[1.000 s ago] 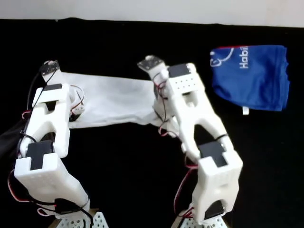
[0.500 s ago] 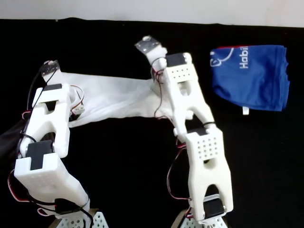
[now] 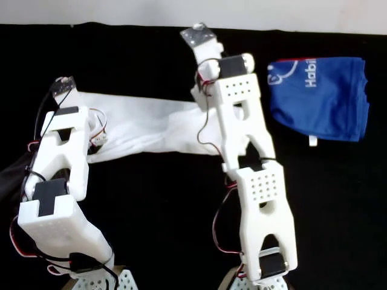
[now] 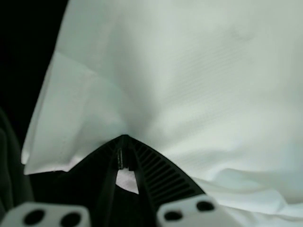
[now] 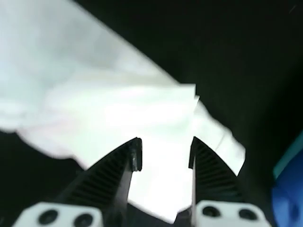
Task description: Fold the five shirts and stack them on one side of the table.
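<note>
Currently: left gripper (image 4: 124,142) clamped on the white shirt (image 3: 142,124), right gripper (image 5: 163,151) open over it.
In the high view I see the white shirt stretched as a band from the upper left to the centre of the frame, on the black table (image 3: 151,205). The left gripper has its jaws closed together on a pinch of the shirt's fabric near one edge. The right gripper holds nothing; its jaws stand apart above the shirt's other end. The blue shirt (image 3: 320,96) lies folded at the upper right of the high view, apart from the white one.
</note>
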